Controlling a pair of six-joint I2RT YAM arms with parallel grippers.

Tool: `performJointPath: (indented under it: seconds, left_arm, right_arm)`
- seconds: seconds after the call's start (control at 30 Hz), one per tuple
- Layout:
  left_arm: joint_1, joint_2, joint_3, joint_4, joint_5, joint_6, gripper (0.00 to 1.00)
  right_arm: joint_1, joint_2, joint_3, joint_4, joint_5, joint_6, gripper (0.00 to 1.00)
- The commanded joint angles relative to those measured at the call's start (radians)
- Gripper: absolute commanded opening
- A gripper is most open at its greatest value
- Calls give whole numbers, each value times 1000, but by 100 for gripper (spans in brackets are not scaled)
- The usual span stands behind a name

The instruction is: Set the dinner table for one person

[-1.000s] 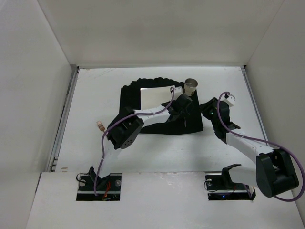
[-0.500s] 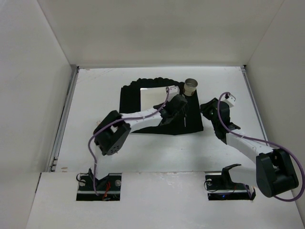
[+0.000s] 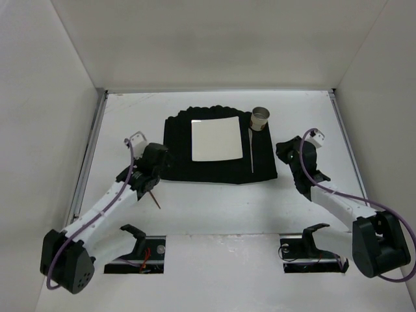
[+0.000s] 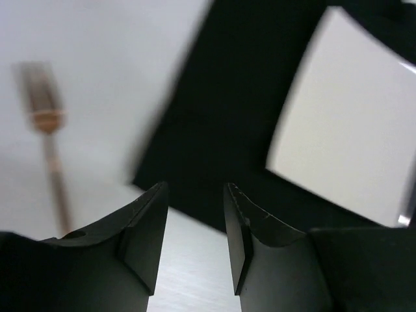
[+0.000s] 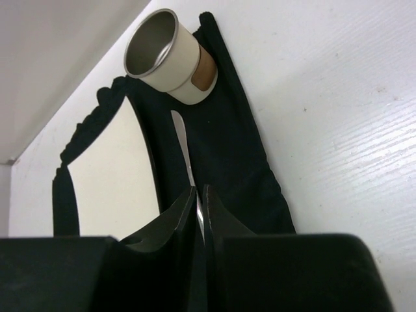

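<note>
The dinner table (image 3: 130,117) is the white surface. On it lies a black mat (image 3: 179,140) with a square white plate (image 3: 216,139), a knife (image 3: 251,148) right of the plate and a metal-lined cup (image 3: 260,118) at the mat's far right corner. My left gripper (image 3: 162,158) is open and empty at the mat's left edge; the left wrist view (image 4: 195,188) shows the mat (image 4: 214,130), the plate (image 4: 344,123) and a blurred fork (image 4: 49,143). My right gripper (image 3: 284,148) is shut, just right of the mat, apart from the knife (image 5: 182,143).
The fork's handle end (image 3: 156,201) sticks out from under my left arm on the table, near of the mat. White walls stand around the table on three sides. The cup (image 5: 166,55) and plate (image 5: 114,169) show in the right wrist view.
My left arm has pulled back from over the mat's right side to the mat's left edge, uncovering the plate and the knife. My right arm has hardly moved.
</note>
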Motion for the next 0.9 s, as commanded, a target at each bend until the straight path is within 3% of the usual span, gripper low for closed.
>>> performJointPath:
  seconds: [0.0,0.27,0.63,0.87]
  left_arm:
    - [83,-107,-86,-254,-68,-3,38]
    - [232,-86,-221,-245,21,7,34]
    - [217,7,-250,-95,61,31,31]
    - [237,99,-258,-67,100,23,25]
  right_arm:
    - [-9,-51,-29,73,38,14,16]
    - [-16,-44,-32,87,35,13,22]
    - [1,52,20,90,-27,-10,25]
    - [1,59,23,92,-37,-13,25]
